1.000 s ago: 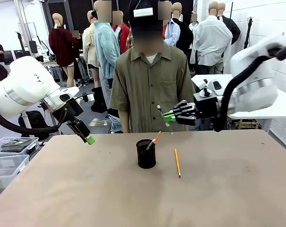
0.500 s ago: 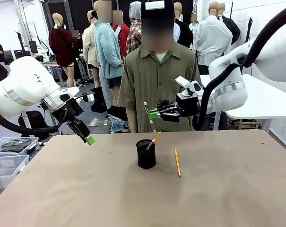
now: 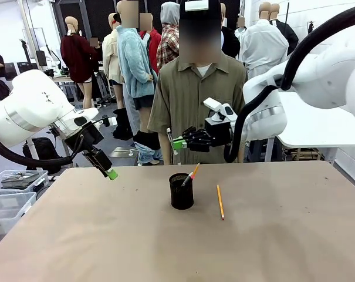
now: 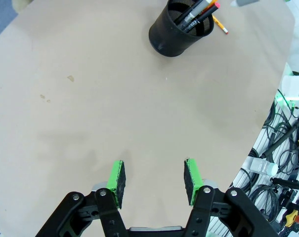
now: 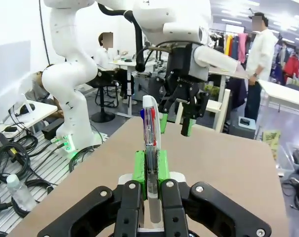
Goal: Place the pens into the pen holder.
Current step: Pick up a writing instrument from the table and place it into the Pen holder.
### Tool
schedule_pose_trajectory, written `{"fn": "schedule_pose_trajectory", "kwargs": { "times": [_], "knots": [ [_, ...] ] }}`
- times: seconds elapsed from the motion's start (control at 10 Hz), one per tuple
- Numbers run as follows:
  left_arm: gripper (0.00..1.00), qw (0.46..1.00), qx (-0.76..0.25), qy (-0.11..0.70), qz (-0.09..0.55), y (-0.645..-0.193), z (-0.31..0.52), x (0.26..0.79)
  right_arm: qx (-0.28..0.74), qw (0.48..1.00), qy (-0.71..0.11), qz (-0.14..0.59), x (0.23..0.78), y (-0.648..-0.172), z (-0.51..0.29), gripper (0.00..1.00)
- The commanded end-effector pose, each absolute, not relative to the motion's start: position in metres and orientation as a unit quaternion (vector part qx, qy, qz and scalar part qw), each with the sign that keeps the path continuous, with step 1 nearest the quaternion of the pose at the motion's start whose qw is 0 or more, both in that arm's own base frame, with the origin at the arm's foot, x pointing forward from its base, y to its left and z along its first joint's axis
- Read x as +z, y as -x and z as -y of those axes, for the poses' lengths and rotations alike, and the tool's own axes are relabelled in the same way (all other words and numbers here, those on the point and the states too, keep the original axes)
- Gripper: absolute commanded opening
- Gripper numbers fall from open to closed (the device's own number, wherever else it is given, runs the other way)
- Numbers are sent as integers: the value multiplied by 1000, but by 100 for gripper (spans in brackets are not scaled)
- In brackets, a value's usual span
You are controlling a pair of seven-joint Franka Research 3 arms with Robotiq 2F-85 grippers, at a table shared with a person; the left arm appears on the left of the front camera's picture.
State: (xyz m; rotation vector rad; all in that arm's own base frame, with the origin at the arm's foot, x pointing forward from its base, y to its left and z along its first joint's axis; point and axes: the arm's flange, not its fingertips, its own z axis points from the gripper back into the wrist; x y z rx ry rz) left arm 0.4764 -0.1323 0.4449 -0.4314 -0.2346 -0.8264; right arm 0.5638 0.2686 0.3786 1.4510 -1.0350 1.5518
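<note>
Tan table [image 3: 294, 235] in a crowded workshop, black mesh pen holder [image 3: 181, 195] near its middle with an orange pen [image 3: 192, 174] leaning inside, perhaps beside another. Yellow pencil [image 3: 220, 201] flat on the tabletop just right of it. Right gripper [image 3: 177, 144] clamped on an upright white-capped pen [image 5: 150, 118] above the holder; left gripper [image 4: 154, 169] parted, empty, well apart.

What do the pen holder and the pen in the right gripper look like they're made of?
Pen holder: likely metal wire mesh, matte black; a fine grid shows in its wall. Pen: probably plastic, glossy; clear barrel, white top, coloured sliders.
</note>
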Motion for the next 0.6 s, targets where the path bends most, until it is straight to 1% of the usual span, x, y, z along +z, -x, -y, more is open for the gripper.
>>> {"fn": "schedule_pose_trajectory", "kwargs": {
  "times": [0.0,0.2,0.5],
  "knots": [
    [63,884,-403,210,113,-477,130,446,614,377,-591,363,365,-581,-277,0],
    [63,884,-403,210,113,-477,130,446,617,369,-596,358,356,-584,-275,0],
    [63,884,-403,210,113,-477,130,446,626,362,-609,326,339,-596,-277,0]
  ]
}}
